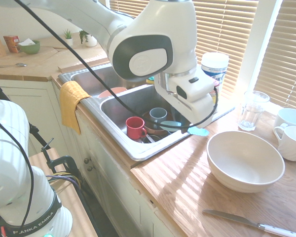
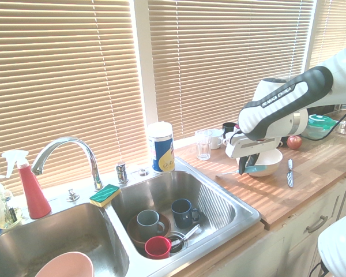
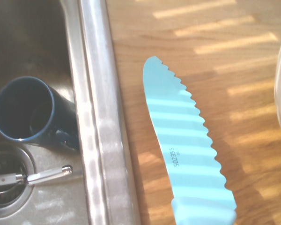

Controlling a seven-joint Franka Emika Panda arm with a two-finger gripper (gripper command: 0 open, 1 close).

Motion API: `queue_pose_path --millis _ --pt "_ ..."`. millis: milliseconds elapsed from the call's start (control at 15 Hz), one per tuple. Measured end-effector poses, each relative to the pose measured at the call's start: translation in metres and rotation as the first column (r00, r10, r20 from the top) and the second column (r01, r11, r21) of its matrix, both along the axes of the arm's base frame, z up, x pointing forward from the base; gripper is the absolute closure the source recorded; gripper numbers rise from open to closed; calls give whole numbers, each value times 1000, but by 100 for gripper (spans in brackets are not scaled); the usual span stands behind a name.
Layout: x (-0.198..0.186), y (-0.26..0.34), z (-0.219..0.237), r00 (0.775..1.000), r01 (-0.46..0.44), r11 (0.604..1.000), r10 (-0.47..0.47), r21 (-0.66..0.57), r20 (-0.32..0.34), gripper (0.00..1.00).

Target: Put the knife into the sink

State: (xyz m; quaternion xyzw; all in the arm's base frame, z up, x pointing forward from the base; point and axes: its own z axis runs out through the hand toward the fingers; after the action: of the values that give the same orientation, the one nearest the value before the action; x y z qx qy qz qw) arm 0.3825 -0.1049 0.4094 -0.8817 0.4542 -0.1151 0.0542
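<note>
While my gripper [image 1: 183, 121] is clamping the serrated turquoise knife [image 3: 187, 150], it is hanging above wooden counter [image 1: 187, 187] beside the steel sink's [image 3: 96, 117] shiny rim.

The knife [image 3: 187, 154] looks like matt turquoise plastic, its edge serrated; the sink [image 2: 230, 222] is brushed steel with a glossy rim; the counter [image 1: 187, 192] is smooth, striped wood; the bowl [image 1: 245, 160] at right looks like glazed ceramic.

We see the gripper [image 2: 243, 168] with jaws closed on the knife [image 2: 255, 169], holding it above the table [image 2: 288, 199] just beside the sink [image 2: 230, 202], before a bowl [image 2: 271, 163].
</note>
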Motion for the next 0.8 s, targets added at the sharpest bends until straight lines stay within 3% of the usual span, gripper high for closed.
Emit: queue_pose_path --millis 533,800 --pt "16 1 50 999 -14 1000 14 -6 31 100" --pt "19 63 75 993 -104 995 104 -2 47 100"
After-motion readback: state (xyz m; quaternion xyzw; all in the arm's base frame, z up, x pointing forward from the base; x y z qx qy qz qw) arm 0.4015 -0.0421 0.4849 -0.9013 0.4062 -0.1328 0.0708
